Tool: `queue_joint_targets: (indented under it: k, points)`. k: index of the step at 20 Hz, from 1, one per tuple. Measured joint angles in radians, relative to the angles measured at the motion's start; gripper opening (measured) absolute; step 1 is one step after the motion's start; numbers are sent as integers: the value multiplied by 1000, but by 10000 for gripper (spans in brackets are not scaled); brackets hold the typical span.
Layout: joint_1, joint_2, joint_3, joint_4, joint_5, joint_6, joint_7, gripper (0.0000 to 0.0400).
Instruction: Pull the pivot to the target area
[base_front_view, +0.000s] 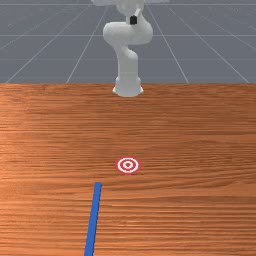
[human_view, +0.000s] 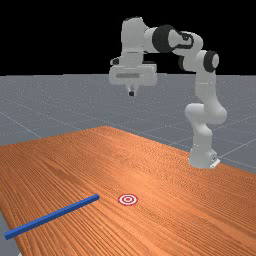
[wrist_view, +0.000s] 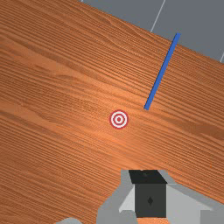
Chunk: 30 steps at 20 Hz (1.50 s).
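The long blue bar (base_front_view: 93, 220) was laid at the near side of the wooden table (base_front_view: 190, 125), its far end pointed toward the arm and its outer end carried slightly past the table's edge. Most of its length was borne by the wood, so it was judged to be steadily supported despite the overhang.

Just beyond the inner end, and off to the front view's right, the round red-and-white target (base_front_view: 128, 165) was marked on the surface. It was left uncovered by the blue bar, and the pull was judged to be all undone. Because the target was set between the blue bar and the arm's base, a draw toward the base was called for; because the blue bar was placed to one side, some sideways guidance was also thought to be needed.

Farther back, the gripper (human_view: 131, 93) was held high above the table with its fingertips brought together and nothing gripped. By that height the blue bar was left untouched, and room was allowed for an approach from above. The closed tips were judged suited to pressing or dragging; if pressure were applied off-centre, the blue bar could be swung askew.

At the rear, the arm's base (base_front_view: 128, 87) was stood roughly in line with the target, by which a straight inward pull was favoured.
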Motion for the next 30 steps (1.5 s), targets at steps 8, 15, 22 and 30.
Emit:
queue_joint_targets:
  k: [8,15,22,30]
  points:
    - [-15,54,-28,-15,-224,44,-229,0]
    - [-68,91,-3,-325,-29,424,-517,0]
    - [-54,186,-16,-320,-32,440,-369,0]
    - [-27,287,-40,-417,-94,659,-307,0]
